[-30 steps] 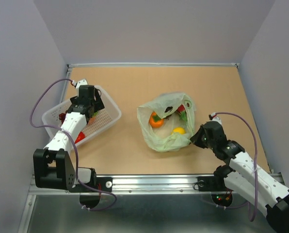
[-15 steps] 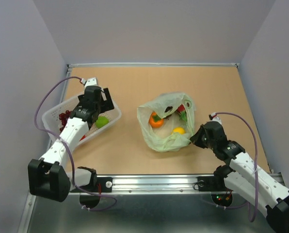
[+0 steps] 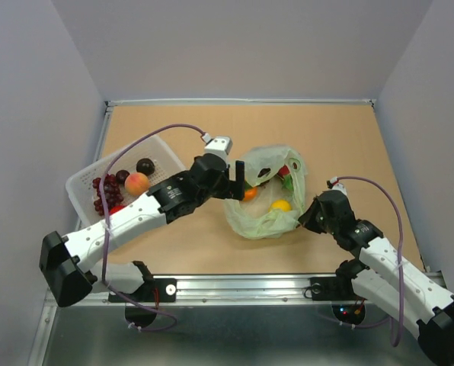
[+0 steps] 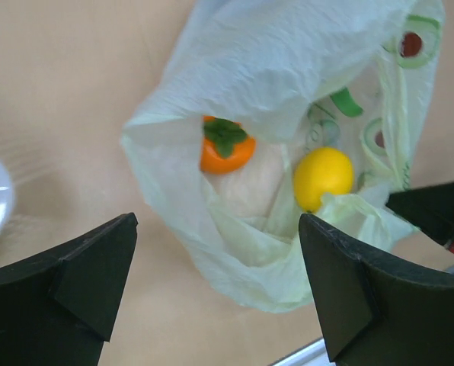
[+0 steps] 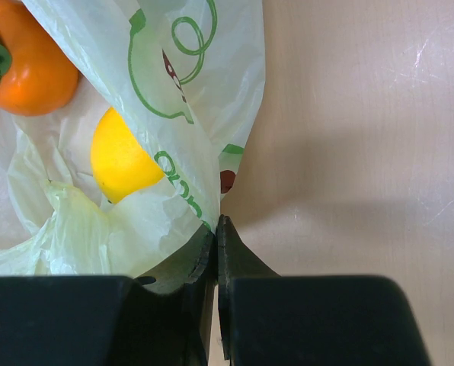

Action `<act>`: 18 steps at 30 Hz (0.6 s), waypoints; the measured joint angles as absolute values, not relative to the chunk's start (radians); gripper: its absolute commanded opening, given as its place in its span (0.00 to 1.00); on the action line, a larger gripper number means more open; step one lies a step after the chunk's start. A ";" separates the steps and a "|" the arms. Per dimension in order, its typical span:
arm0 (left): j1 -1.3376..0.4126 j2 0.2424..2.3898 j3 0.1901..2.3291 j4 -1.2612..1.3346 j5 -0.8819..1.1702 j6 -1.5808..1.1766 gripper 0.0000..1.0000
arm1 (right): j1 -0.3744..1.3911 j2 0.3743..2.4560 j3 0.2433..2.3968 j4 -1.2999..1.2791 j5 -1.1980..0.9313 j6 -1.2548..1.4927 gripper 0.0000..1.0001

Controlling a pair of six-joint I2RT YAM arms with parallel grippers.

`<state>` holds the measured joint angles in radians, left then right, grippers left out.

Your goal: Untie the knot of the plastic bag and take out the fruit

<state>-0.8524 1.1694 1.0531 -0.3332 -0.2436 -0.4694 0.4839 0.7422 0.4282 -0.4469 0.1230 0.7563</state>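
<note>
Your left gripper sits over the left rim of the plastic bag, by the orange; your right gripper touches its right edge, near the lemon.

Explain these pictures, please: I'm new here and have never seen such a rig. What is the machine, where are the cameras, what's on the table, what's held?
Two robot arms are bolted at the near edge of a table. One picture looks down from above; the others come from a camera on each wrist. On the table lie an open bag holding an orange and lemon, and a basket with a peach. The left gripper hangs open over the bag, empty; the right gripper is shut on the bag's edge.
</note>
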 measured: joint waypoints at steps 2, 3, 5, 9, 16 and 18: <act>-0.929 1.227 1.092 -0.334 -0.245 -0.483 0.98 | 0.484 0.742 0.428 -0.447 0.123 0.756 0.09; -0.957 1.255 1.109 -0.332 -0.244 -0.488 0.98 | 0.484 0.743 0.428 -0.447 0.123 0.756 0.09; -1.009 1.324 1.143 -0.330 -0.243 -0.497 0.98 | 0.484 0.743 0.428 -0.447 0.123 0.756 0.09; -1.044 1.450 1.183 -0.314 -0.244 -0.507 0.98 | 0.484 0.744 0.428 -0.447 0.123 0.756 0.09; -1.039 1.635 1.227 -0.321 -0.306 -0.506 0.99 | 0.484 0.736 0.428 -0.447 0.121 0.756 0.09; -1.036 1.689 1.257 -0.325 -0.344 -0.503 0.99 | 0.484 0.730 0.428 -0.447 0.119 0.756 0.09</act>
<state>-1.0355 1.6886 1.2568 -0.3252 -0.3443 -0.5026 0.4839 0.7300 0.4282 -0.4469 0.1188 0.7563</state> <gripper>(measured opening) 0.986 0.090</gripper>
